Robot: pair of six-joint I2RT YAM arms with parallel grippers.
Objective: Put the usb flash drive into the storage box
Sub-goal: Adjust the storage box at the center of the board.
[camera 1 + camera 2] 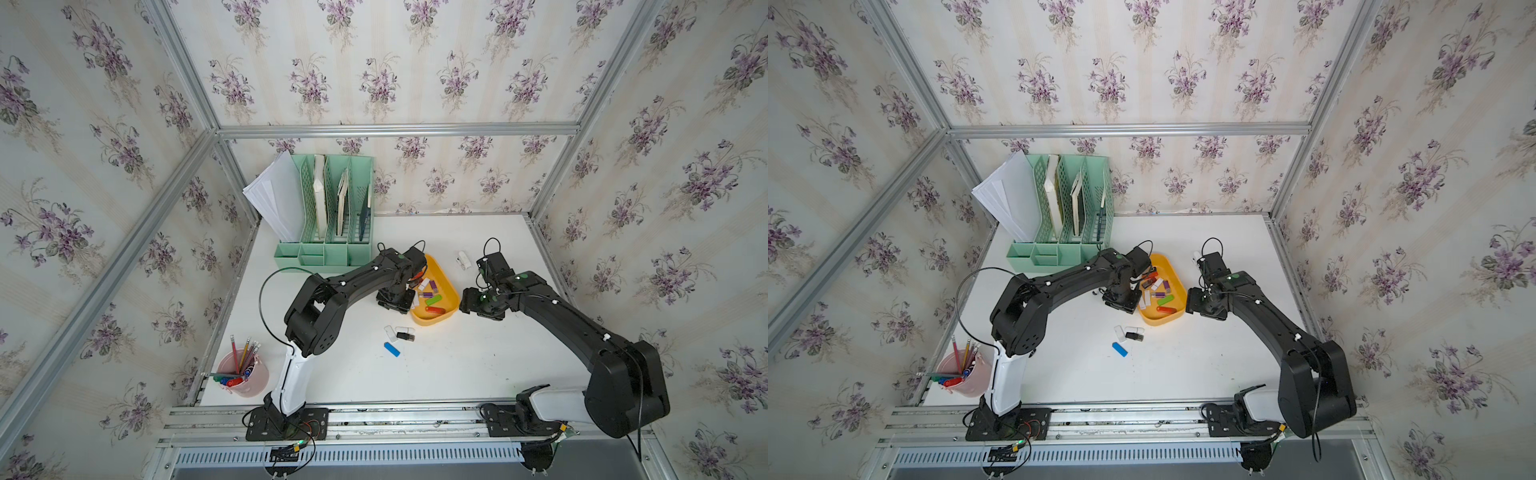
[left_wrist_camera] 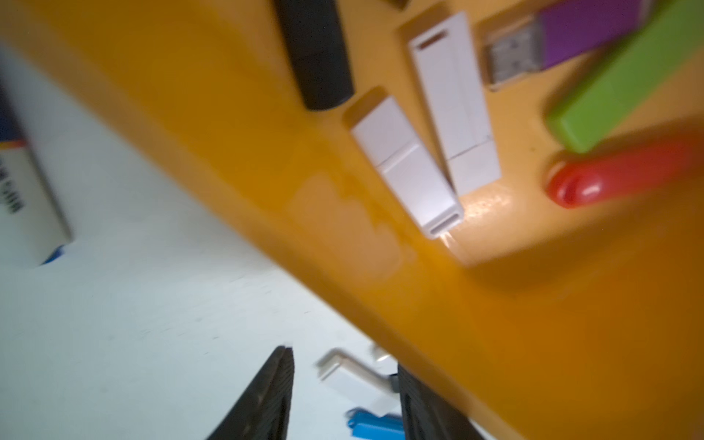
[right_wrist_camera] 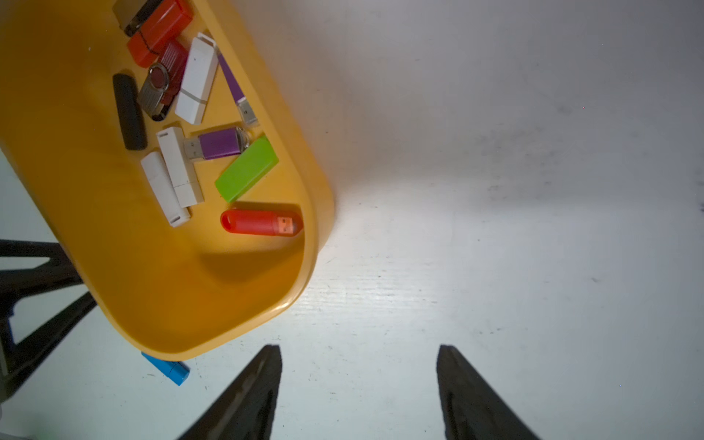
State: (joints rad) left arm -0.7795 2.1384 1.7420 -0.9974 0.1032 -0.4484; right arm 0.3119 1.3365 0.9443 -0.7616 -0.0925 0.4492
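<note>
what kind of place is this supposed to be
Probably a robot lab cell dressed as a home desk: floral wallpaper panels on an aluminium frame, with a mint-green file organizer and a pink pencil cup on the white tabletop.

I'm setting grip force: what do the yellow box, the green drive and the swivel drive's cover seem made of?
Storage box: likely moulded plastic, glossy, with soft highlights on its rounded walls. Green drive: probably plastic, smooth, evenly coloured, semi-matte. Swivel drive's cover: apparently metal, grey with a dull sheen.
</note>
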